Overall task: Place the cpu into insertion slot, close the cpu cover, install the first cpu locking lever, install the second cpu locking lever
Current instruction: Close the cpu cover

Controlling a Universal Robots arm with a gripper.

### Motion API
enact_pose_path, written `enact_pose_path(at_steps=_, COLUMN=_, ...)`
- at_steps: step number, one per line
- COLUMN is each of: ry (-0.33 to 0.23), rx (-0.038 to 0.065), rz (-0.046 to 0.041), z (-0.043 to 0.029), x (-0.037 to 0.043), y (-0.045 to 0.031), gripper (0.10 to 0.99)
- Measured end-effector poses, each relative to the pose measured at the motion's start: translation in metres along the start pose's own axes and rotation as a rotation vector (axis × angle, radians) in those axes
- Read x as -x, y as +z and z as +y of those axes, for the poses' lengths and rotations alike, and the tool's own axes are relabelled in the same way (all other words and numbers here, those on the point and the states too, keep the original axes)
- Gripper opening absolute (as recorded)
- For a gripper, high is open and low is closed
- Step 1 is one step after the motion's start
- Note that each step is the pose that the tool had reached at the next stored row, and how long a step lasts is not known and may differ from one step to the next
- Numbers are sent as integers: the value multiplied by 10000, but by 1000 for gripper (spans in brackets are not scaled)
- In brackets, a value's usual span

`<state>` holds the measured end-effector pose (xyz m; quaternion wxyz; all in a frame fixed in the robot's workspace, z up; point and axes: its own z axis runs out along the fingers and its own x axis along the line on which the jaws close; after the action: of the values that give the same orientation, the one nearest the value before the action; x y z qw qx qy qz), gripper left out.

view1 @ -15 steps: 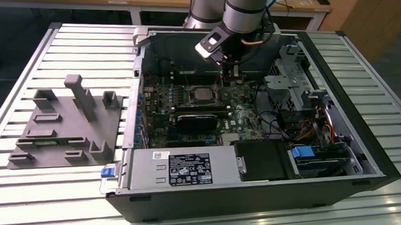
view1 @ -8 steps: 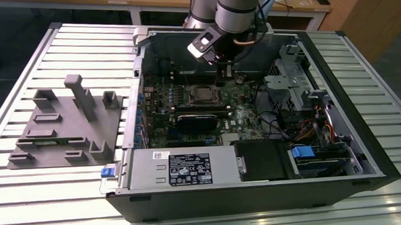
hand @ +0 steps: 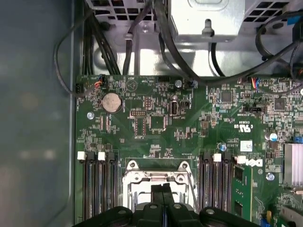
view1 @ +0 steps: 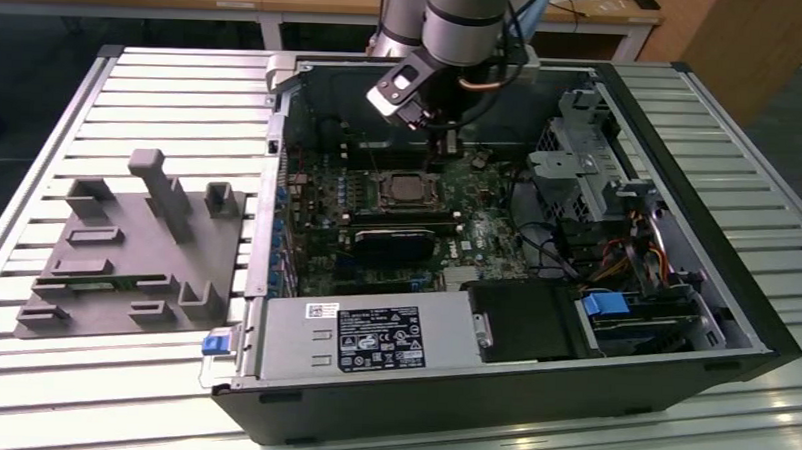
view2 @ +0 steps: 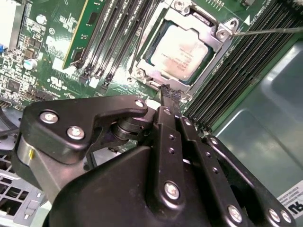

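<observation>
Spanning the slatted tabletop [view1: 139, 86], an open computer case [view1: 502, 409] lies on its side with its green circuit board [hand: 142, 118] exposed. The arm [view1: 455, 22] reaches down into it. In the second wrist view the end effector [view2: 166, 94] has its fingers pressed together on nothing and its tips just beside the near edge of the insertion slot [view1: 405, 192]. The cpu cover [view2: 215, 45] looks folded down over the slot, and the cpu [view2: 180, 49] sits inside with its silvery top showing through the window. A thin wire locking lever [view2: 270, 30] runs out from one corner across the memory slots [view2: 246, 61], seemingly unlatched. I judge seating and covering done and the first lever step in hand. That step calls for meeting the slim rod squarely with the closed tips, since it could easily slip aside.
</observation>
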<state>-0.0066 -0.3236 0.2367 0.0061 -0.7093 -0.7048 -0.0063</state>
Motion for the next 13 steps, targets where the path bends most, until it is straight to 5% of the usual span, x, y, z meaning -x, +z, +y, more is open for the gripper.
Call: enact_pose_path(at_steps=13, ry=-1, rx=86, rz=0, z=-199, x=3, y=57, gripper=102)
